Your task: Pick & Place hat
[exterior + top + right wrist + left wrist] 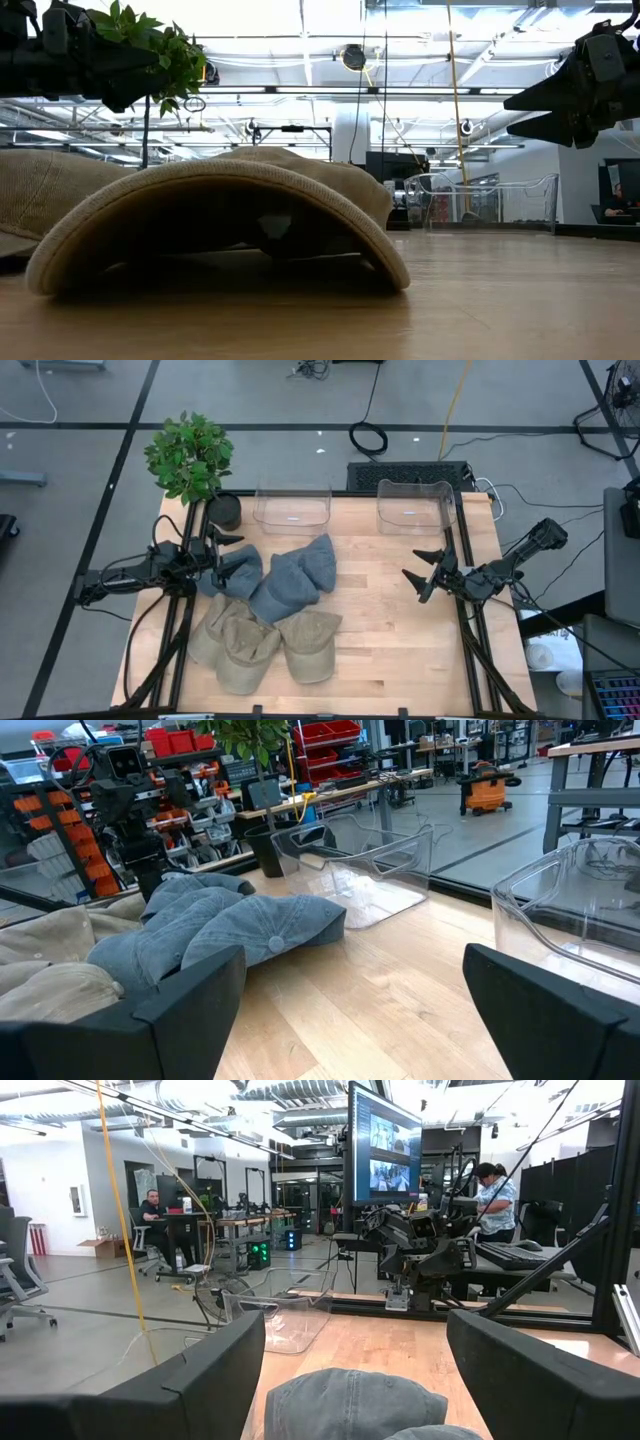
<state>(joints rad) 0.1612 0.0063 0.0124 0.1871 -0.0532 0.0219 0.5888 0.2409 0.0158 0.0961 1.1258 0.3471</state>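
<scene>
Several caps lie in a heap on the wooden table: blue-grey ones point(290, 578) toward the far side, tan ones point(268, 640) toward the near side. The nearest tan cap point(215, 225) fills the low view, resting on its brim. My left gripper point(232, 554) is open above the table's left side, at the blue-grey cap point(352, 1402) on the heap's left. My right gripper point(422, 570) is open and empty above the table's right side, facing the heap point(215, 925).
Two clear plastic bins point(292, 508) point(414, 505) stand at the table's far edge. A potted plant point(190, 460) stands at the far left corner. Bare wood point(385, 630) lies between the heap and my right gripper. People sit and stand in the room beyond the table.
</scene>
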